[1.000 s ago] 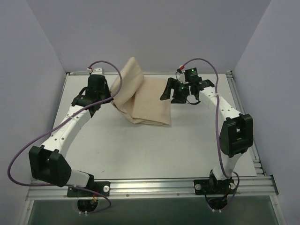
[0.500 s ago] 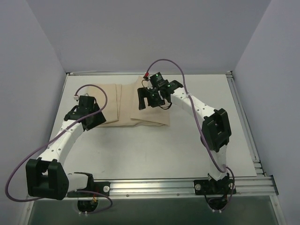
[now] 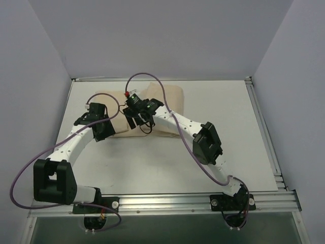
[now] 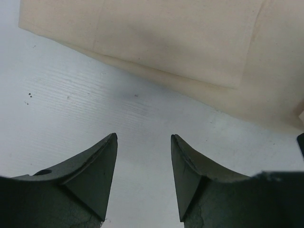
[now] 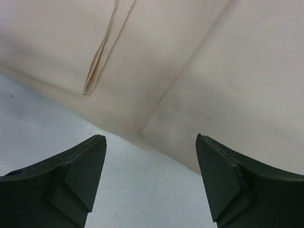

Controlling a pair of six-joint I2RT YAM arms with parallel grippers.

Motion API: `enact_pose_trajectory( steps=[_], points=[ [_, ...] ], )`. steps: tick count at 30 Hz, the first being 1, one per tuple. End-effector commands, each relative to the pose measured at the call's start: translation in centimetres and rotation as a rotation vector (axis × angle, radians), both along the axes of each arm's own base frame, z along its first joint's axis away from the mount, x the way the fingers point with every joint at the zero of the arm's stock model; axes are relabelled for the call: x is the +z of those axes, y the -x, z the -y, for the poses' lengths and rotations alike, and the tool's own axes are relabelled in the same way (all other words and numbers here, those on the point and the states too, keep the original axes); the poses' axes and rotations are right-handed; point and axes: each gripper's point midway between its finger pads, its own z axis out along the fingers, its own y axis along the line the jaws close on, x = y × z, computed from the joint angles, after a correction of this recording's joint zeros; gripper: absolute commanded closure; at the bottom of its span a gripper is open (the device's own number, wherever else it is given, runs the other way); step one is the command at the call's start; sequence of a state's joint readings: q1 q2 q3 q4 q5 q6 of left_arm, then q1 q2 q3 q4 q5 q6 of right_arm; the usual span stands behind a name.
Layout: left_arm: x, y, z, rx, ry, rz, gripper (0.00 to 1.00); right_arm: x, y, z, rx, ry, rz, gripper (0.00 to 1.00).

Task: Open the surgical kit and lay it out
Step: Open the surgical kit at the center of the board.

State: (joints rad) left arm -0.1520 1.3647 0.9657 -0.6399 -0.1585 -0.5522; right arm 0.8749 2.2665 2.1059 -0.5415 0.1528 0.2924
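From above, the right arm (image 3: pixel 172 122) covers the middle of the wrap (image 3: pixel 170 96), and the left arm (image 3: pixel 84 134) covers its near left corner. In both wrist views the wrap runs off the top edge, and its folds hide whatever is inside.

The large beige cloth wrap (image 3: pixel 170 99) lies flat on the white table (image 3: pixel 228 142), spread low in several overlapping folded layers. Ahead of my left gripper (image 4: pixel 142 137) its near edge runs slantwise, from far left down towards near right. There a top layer ends in a straight edge, and a lower layer juts out a little closer to me; cloth and gripper are apart. Just ahead of my right gripper (image 5: pixel 149 137) the wrap fills most of the view. One panel's corner overlaps another, and further ahead on the left a narrow folded seam gapes slightly. The fabric is smooth and matte, with faint crease lines.
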Motion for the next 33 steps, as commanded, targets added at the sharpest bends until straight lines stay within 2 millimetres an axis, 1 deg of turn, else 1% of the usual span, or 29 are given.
enact_pose_trajectory(
  steps=[1, 2, 5, 8, 9, 11, 12, 18, 19, 21, 23, 29, 30, 32, 33],
  points=[
    [1.1, -1.8, 0.5, -0.033, 0.026, 0.024, 0.43, -0.3, 0.5, 1.5, -0.054, 0.160, 0.059, 0.23],
    [0.4, -1.6, 0.5, -0.032, 0.028, -0.015, 0.43, -0.5, 0.6, 1.6, -0.058, 0.182, 0.067, 0.23],
    [-0.1, -1.9, 0.6, -0.032, 0.045, -0.038, 0.45, -1.1, 0.8, 2.0, -0.052, 0.239, 0.088, 0.27],
    [-0.4, -2.0, 0.5, -0.020, 0.055, -0.045, 0.46, -1.7, 1.0, 2.3, -0.052, 0.262, 0.091, 0.33],
    [-0.4, -2.1, 0.3, -0.011, 0.060, -0.043, 0.47, -1.8, 0.9, 2.3, -0.051, 0.263, 0.093, 0.42],
    [-0.5, -2.1, 0.4, -0.008, 0.072, -0.041, 0.47, -2.2, 1.0, 2.5, -0.044, 0.275, 0.092, 0.48],
    [-0.5, -2.2, 0.3, 0.000, 0.076, -0.039, 0.48, -2.3, 0.9, 2.3, -0.039, 0.270, 0.095, 0.49],
    [-0.2, -2.2, -0.1, 0.019, 0.085, -0.025, 0.49, -2.9, 0.9, 1.5, -0.011, 0.248, 0.089, 0.51],
    [0.1, -2.3, -0.3, 0.030, 0.087, -0.015, 0.49, -3.0, 1.0, 1.4, -0.008, 0.246, 0.085, 0.51],
    [-0.1, -1.9, -0.7, 0.056, 0.097, -0.014, 0.49, -3.3, 1.2, 1.3, -0.002, 0.242, 0.075, 0.50],
    [0.3, -2.1, -1.0, 0.069, 0.116, 0.013, 0.49, -3.5, 1.2, 1.3, -0.004, 0.237, 0.071, 0.49],
    [-0.5, -1.9, -1.4, 0.091, 0.156, 0.000, 0.49, -3.6, 1.4, 1.2, 0.004, 0.223, 0.064, 0.46],
    [-0.7, -1.9, -1.4, 0.098, 0.165, -0.005, 0.49, -4.0, 1.4, 1.5, 0.000, 0.231, 0.058, 0.45],
    [-1.1, -1.8, -0.8, 0.084, 0.199, -0.019, 0.50, -4.2, 1.2, 1.6, -0.003, 0.234, 0.050, 0.45],
    [-1.1, -1.8, -0.7, 0.083, 0.206, -0.022, 0.50, -4.6, 1.3, 1.7, 0.001, 0.243, 0.041, 0.45]
  ],
)
